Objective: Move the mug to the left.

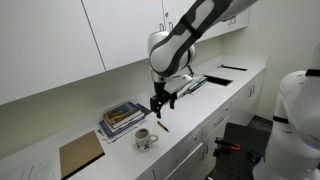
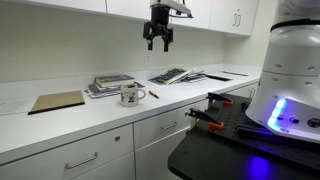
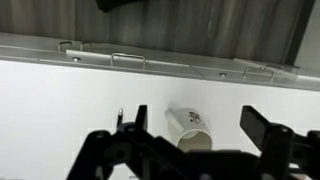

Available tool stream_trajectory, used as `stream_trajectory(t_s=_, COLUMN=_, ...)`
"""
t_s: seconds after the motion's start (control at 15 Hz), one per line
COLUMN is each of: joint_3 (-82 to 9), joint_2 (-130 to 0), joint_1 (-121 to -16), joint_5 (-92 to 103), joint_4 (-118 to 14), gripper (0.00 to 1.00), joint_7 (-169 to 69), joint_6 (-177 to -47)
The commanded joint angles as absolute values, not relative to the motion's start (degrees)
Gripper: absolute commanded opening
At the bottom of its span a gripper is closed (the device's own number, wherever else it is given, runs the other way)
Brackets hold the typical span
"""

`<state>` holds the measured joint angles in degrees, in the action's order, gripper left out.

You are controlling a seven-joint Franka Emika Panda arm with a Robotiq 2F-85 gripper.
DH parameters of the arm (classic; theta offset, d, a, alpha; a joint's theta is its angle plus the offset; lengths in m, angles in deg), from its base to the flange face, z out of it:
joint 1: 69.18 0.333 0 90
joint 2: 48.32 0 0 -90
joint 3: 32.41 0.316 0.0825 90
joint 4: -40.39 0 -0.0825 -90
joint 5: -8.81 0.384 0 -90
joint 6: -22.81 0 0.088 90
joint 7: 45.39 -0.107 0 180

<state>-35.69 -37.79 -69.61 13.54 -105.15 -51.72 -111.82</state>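
Your gripper (image 1: 160, 103) hangs clear above the counter (image 1: 115, 148) near mid-frame in both exterior views, pointing straight down with its fingers spread wide and nothing held. The mug (image 1: 145, 139) stands upright on the counter below and to the left of it in the frame, just in front of the books (image 1: 122, 118), and in the wrist view it sits low between your two fingers. From the wrist your arm climbs steeply, then slants off to the upper right corner.
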Motion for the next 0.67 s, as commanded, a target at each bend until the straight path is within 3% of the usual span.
stream_trajectory(t_s=0.0, joint_3=-34.55, joint_2=-50.83, joint_1=-70.03, joint_5=14.36, joint_4=-98.67, gripper=1.00, joint_7=-54.67, joint_6=-119.56)
stream_trajectory(t_s=0.6, joint_3=-36.55, joint_2=-75.05, joint_1=-67.89, joint_5=13.40, joint_4=-79.01, gripper=1.00, joint_7=-64.57, joint_6=-122.03)
